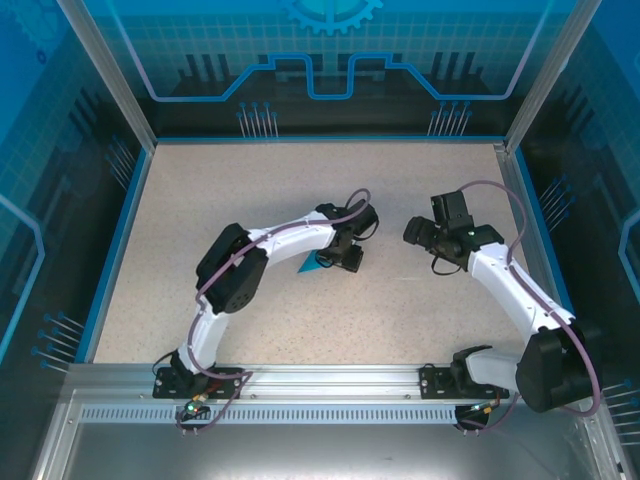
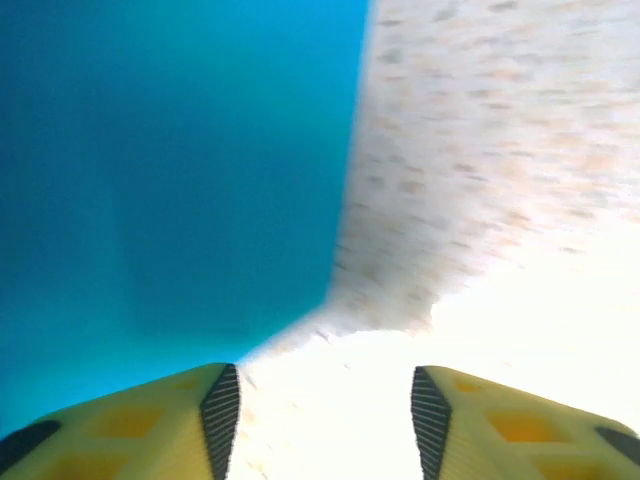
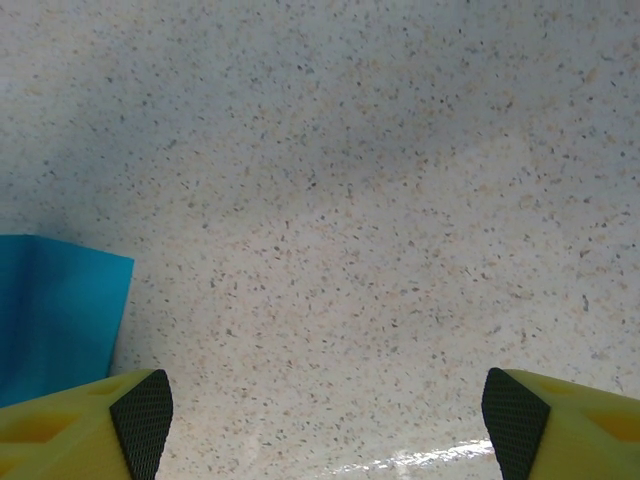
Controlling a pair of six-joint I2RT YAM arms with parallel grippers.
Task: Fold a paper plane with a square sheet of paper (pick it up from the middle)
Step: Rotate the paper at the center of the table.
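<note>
— Left side first?
— Rises from the near rail (image 1: pixel 330 385), folds at the elbow, stretches right toward the middle of the table (image 1: pixel 200 200). Ends in the left pincer (image 1: pixel 330 260), tipped low over the paper (image 1: pixel 306 266).
— Shut or apart?
— Apart, roughly half-wide in its wrist view: yellow fingers (image 2: pixel 150 425) with ribbed black pads, bare speckled surface between, nothing gripped.
— And the paper?
— Lies on the table near the middle, partly under that pincer. Pokes out leftward as a small turquoise point from above. Looms large and blurred on the left of the left wrist view, up to the left finger. Cannot tell whether touching.
— Right side?
— Climbs from the near-right base, follows the right edge, bends inward, ends a little right of centre. Carries the right pincer (image 1: pixel 416 232) above the table, apart from the other. Stands wide: fingers (image 3: pixel 130 425) at opposite lower corners of its wrist view, nothing between, a turquoise corner at far left.
— Surroundings?
— Beige speckled top, blue border, aluminium posts, translucent blue panels (image 1: pixel 330 60) with circuit-like lines on the sides and back.
</note>
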